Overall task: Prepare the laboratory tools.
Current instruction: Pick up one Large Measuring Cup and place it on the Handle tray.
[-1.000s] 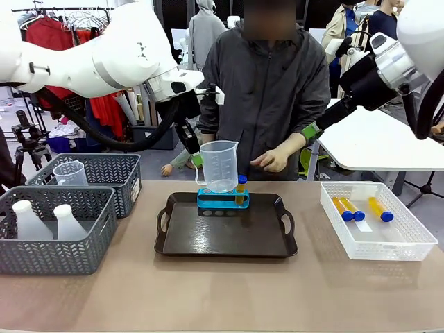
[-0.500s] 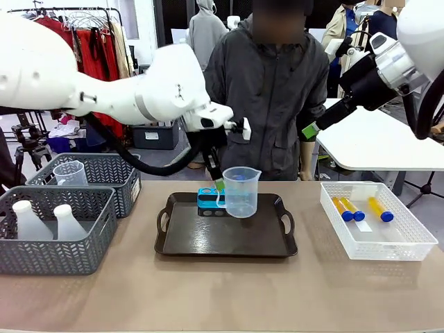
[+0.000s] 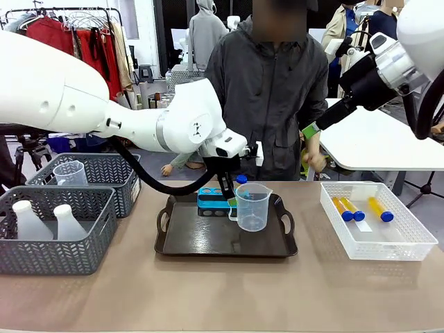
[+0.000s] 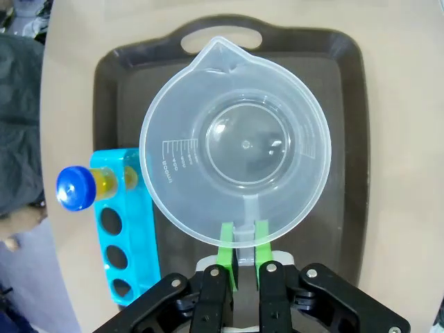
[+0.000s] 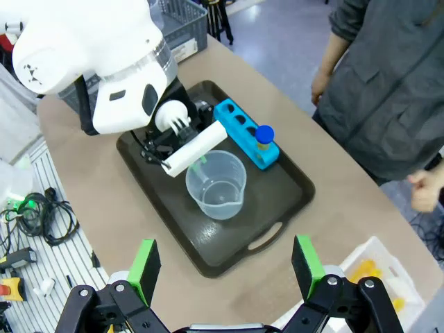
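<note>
- Pinching the thin handle of the clear measuring beaker [image 4: 236, 146] with the left fingers [image 4: 236, 239], green pads closed tight on it from both sides.
- Holding that beaker upright, its body lying straight ahead of the fingertips and its spout pointing away from them.
- Hanging low over the far right part of the dark tray [image 3: 201, 239] in the middle of the bench [image 3: 222, 295]; impossible to tell whether touching the tray floor or just clear of it.
- Sitting just beside the small blue rack [image 3: 210, 201], on its right in the front view, close but seemingly not touching.
- Carrying one yellow-filled test tube [image 3: 241, 180] with a blue cap, upright in the rack's end hole nearest the beaker, and showing three more open holes in a row.
- Hovering high at the bench's far right with the right fingers [image 3: 309, 130], spread wide, gripping nothing, well apart from the beaker.
- Lying side by side in the white crate [image 3: 374, 251] on the right: three more capped tubes [image 3: 380, 209].
- Standing in the near grey basket [image 3: 55, 253] on the left: two white conical flasks [image 3: 24, 222].
- Resting in the farther grey basket [image 3: 111, 173]: a second clear beaker [image 3: 69, 173].
</note>
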Tool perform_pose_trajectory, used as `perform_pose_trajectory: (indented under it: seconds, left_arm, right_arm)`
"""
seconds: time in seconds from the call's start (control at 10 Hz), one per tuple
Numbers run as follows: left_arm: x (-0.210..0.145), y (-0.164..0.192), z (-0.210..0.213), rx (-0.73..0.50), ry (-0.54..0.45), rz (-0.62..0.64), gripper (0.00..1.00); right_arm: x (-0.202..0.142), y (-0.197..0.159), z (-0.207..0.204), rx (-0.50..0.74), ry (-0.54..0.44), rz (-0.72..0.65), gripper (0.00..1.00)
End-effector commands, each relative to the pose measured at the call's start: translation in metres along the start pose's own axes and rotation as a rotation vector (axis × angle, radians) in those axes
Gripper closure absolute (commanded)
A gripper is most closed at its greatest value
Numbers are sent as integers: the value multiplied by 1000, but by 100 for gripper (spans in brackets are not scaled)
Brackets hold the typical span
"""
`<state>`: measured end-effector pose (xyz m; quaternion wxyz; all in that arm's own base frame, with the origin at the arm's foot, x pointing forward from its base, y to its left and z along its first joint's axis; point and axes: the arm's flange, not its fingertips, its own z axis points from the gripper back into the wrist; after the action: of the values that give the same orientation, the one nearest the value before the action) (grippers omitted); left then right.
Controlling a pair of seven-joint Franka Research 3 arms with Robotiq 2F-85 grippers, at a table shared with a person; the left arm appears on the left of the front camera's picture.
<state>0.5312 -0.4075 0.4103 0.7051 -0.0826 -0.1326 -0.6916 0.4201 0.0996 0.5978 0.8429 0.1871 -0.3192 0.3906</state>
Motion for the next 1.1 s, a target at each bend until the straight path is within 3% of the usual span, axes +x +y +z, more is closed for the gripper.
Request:
perform_pose_trajectory:
  seconds: [0.0,0.2,0.3,0.8,1.0]
  left_arm:
    - [-8,-7,-8,17,6,-49,100]
    - [-9,-9,-20,11,20,-64,100]
    - [-10,-9,-22,6,23,-61,92]
    - [-12,-8,-13,26,9,-56,0]
    - [-12,-11,0,48,-8,-53,0]
  right_arm:
    - [0,0,0,3,-2,9,0]
    - [0,0,0,3,-2,9,0]
    - [0,0,0,3,-2,9,0]
    - [0,0,0,3,-2,9,0]
    - [0,0,0,3,-2,9,0]
